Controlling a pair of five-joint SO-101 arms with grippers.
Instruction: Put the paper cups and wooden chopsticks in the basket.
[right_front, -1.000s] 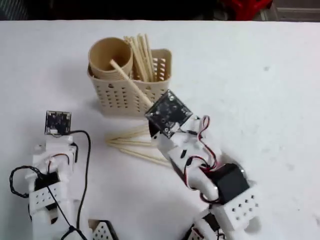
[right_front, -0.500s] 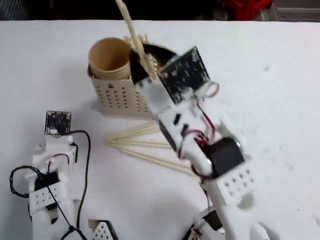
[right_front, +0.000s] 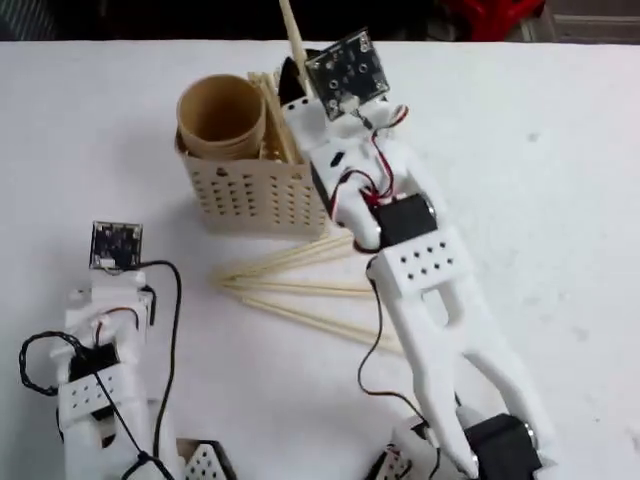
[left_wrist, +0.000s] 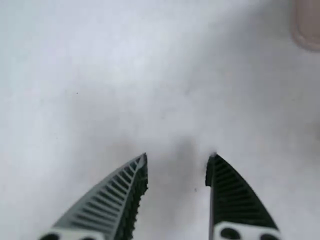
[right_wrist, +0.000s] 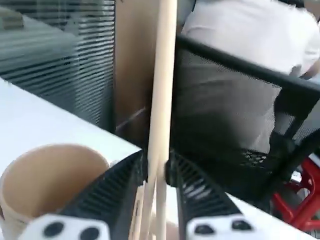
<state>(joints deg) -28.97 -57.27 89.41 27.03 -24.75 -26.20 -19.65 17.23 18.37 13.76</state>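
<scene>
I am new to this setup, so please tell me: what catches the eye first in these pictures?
The right gripper is shut on a pale wooden chopstick, held nearly upright above the beige perforated plastic basket. Several more wooden chopsticks lie on the white table beside it.

Both arms were white plastic. The right arm (right_front: 440, 330) carried black servos, a perforated bracket and red-and-white wires; the left arm (right_front: 110, 300) trailed a looping black cable (right_front: 177, 300). The left tool (left_wrist: 177, 159) and right tool (right_wrist: 157, 162) had dark, ribbed, tapering fingers on white bases.
</scene>
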